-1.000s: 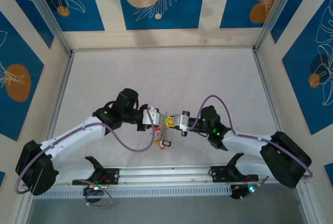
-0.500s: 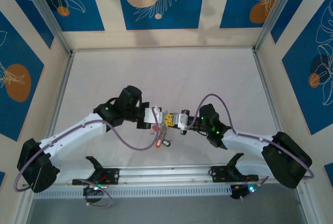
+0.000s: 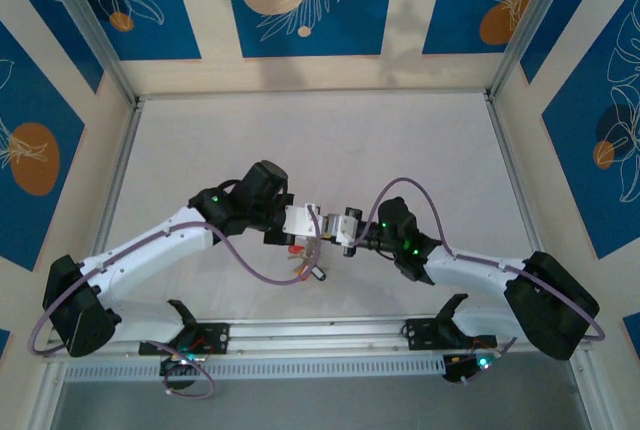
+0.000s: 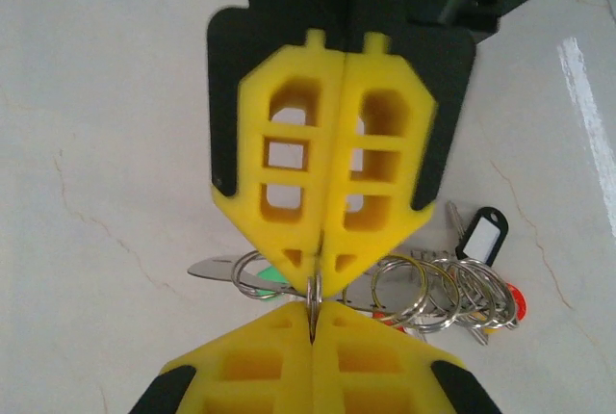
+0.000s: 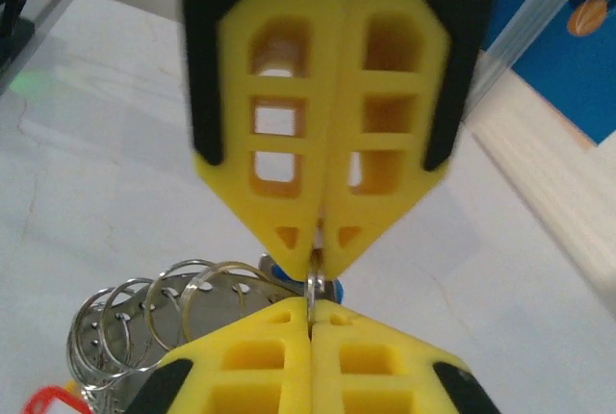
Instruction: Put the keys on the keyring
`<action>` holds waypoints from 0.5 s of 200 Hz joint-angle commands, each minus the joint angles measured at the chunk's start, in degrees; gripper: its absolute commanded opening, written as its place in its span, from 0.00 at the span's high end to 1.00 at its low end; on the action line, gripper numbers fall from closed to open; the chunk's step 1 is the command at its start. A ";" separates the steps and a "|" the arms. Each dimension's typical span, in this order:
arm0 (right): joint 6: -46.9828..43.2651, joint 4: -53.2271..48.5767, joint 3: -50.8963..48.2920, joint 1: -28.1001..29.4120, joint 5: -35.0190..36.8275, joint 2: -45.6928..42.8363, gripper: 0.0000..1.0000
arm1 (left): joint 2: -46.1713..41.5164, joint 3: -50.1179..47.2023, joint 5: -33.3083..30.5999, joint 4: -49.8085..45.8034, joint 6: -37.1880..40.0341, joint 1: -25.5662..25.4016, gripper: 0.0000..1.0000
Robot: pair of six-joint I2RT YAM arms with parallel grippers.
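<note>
White table (image 3: 200, 150), keys (image 4: 460, 289) by keyring (image 4: 313, 291)

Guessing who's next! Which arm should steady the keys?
Probably left: left gripper and right gripper pinch the thin grey metal ring, but the small tagged metal keys hang under the left.

Our two arms reach inward toward each other, our left gripper (image 3: 320, 233) and right gripper (image 3: 331, 234) both closed, yellow fingertips (image 4: 274, 361) meeting tip to tip.
</note>
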 commanded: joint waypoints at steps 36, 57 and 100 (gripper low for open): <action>2.76 7.18 -0.43 0.03 1.07 0.20 1.00 | -3.44 -2.44 3.77 3.10 -1.48 0.20 0.82; 3.30 10.65 -1.99 -0.41 -1.09 0.16 1.00 | -4.09 -3.62 5.24 3.62 -2.54 1.23 0.78; 3.90 14.01 -3.43 -1.12 -3.83 -0.59 1.00 | -3.08 -3.49 4.01 3.93 -3.96 1.21 0.80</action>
